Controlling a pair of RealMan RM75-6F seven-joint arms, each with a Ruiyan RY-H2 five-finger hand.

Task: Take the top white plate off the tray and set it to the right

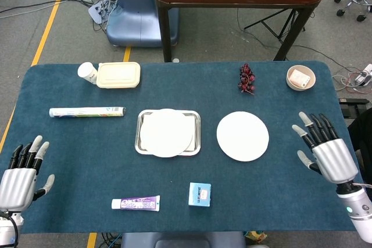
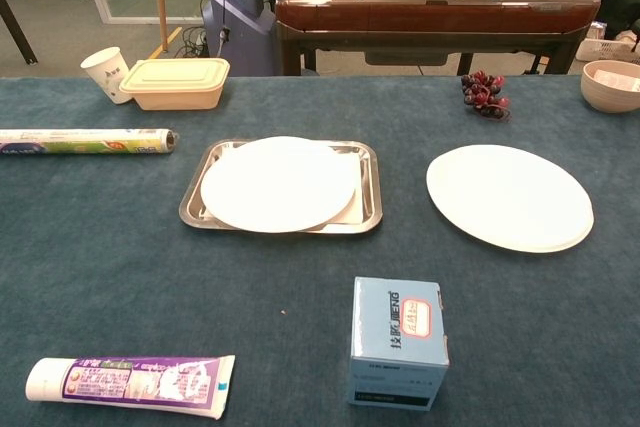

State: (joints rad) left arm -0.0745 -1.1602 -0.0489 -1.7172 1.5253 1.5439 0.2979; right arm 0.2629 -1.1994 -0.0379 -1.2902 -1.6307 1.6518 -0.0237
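A white plate [image 1: 243,136] [image 2: 509,196] lies flat on the blue table to the right of the metal tray [image 1: 196,133] [image 2: 369,193]. Another white plate [image 1: 165,132] [image 2: 278,183] rests in the tray, overhanging its front edge. My right hand [image 1: 325,147] hovers open near the table's right edge, well apart from the plate, fingers spread. At the front left corner my left hand [image 1: 18,169] is open and holds nothing. Neither hand shows in the chest view.
A blue box [image 1: 199,194] [image 2: 397,341] and a toothpaste tube [image 1: 135,203] [image 2: 130,383] lie at the front. Grapes [image 1: 246,78] [image 2: 484,93] and a bowl [image 1: 300,77] [image 2: 610,84] are at the back right. A foil roll [image 1: 86,111], lidded container [image 1: 118,75] and cup [image 1: 88,72] occupy the back left.
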